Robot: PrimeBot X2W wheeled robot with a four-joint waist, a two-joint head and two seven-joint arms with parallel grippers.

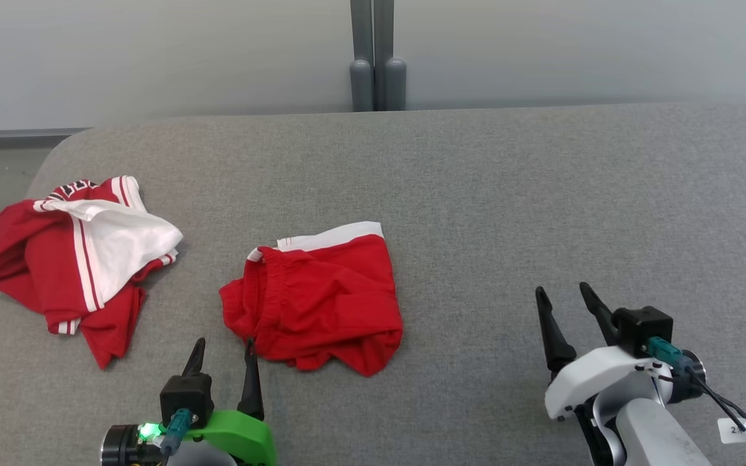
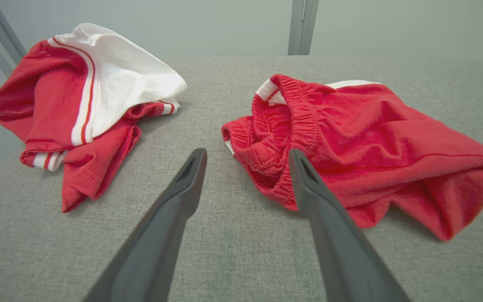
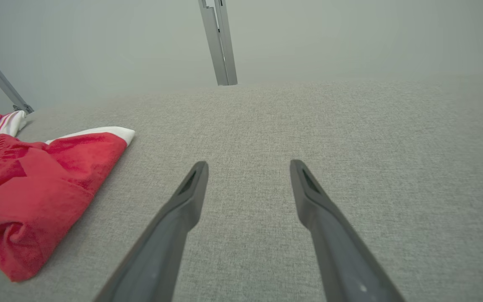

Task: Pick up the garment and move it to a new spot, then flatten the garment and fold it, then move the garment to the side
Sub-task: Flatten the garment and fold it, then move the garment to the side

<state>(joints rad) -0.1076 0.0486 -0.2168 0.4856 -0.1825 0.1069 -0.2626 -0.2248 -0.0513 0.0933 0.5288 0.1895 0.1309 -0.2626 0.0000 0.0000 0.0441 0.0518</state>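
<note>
1. At the far left of the grey fabric-covered table [image 1: 509,194] I see a crumpled red-and-white jersey [image 1: 81,259], with a white panel on top and striped trim showing. It lies near the table's left edge and apart from the shorts, with bare fabric between them.
2. My left gripper [image 1: 225,343] sits low at the near edge with its fingers spread and nothing in them. Its right fingertip [image 2: 300,161] is at the near-left corner of the shorts, and I cannot tell whether it touches the cloth.
3. The red shorts [image 1: 321,304] lie left of the table's middle, rumpled and with nothing on top of them.
4. A grey post [image 1: 376,55] stands behind the table's far edge, well clear of the cloth.
5. My right gripper [image 1: 562,288] hovers over bare table well to the right of the shorts, fingers spread and empty.
6. The shorts' long axis runs left to right. The gathered elastic waistband [image 2: 304,126] faces left toward the jersey, the legs trail to the right, and a white band [image 1: 334,236] lines the far edge.
</note>
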